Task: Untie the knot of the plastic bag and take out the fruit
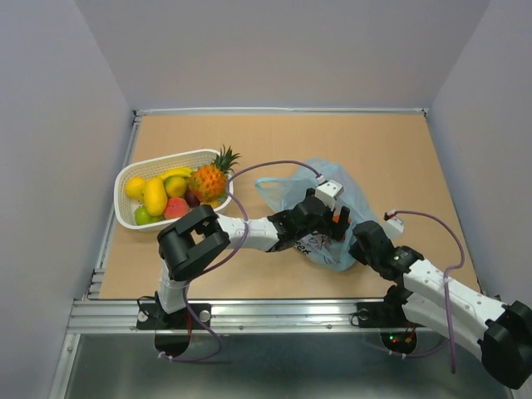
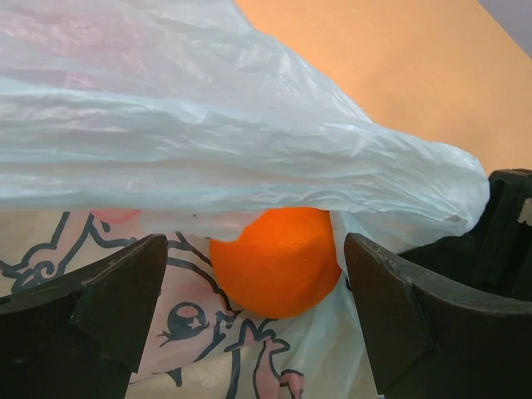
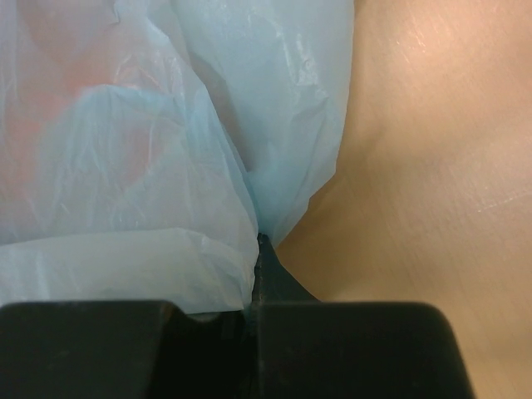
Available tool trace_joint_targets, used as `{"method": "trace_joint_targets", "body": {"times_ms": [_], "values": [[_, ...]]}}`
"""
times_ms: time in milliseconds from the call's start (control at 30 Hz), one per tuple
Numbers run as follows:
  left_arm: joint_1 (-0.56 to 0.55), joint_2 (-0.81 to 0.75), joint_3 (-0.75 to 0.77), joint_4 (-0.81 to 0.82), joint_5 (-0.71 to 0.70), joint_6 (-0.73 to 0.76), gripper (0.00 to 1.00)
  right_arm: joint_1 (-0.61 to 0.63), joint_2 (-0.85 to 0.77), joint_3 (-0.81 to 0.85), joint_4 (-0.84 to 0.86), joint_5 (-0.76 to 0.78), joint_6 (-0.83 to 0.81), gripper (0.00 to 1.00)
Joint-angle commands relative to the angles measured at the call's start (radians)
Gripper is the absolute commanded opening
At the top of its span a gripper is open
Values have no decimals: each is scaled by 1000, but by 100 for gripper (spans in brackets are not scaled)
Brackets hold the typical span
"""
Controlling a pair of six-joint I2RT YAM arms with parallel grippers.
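Plastic bag (image 1: pixel 287 189) being pinched by right gripper (image 3: pixel 258 249) (jaws closed tight on it). Left gripper (image 2: pixel 253 249) gaping wide, straddling orange (image 2: pixel 278 262), holding nothing.

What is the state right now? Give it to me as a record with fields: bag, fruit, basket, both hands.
bag: thin translucent light-blue plastic bag lying on the tan table, mouth facing the left hand
fruit in bag: one round orange fruit under the top film
left hand: open, the orange fruit between its fingers, not gripped
right hand: shut, pinching the bag's film
basket: white slotted plastic basket, left of the bag, holding a pineapple and other fruit
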Motion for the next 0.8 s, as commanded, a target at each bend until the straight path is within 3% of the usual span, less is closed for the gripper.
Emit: {"method": "trace_joint_targets", "body": {"times_ms": [0, 633, 767], "values": [[-8, 17, 61, -19, -36, 1, 99, -6, 10, -21, 41, -10, 24, 1], [-26, 120, 163, -154, -70, 10, 99, -6, 62, -36, 119, -73, 1, 1], [-26, 88, 144, -170, -93, 7, 80, -6, 54, -38, 121, -70, -2, 1]]}}
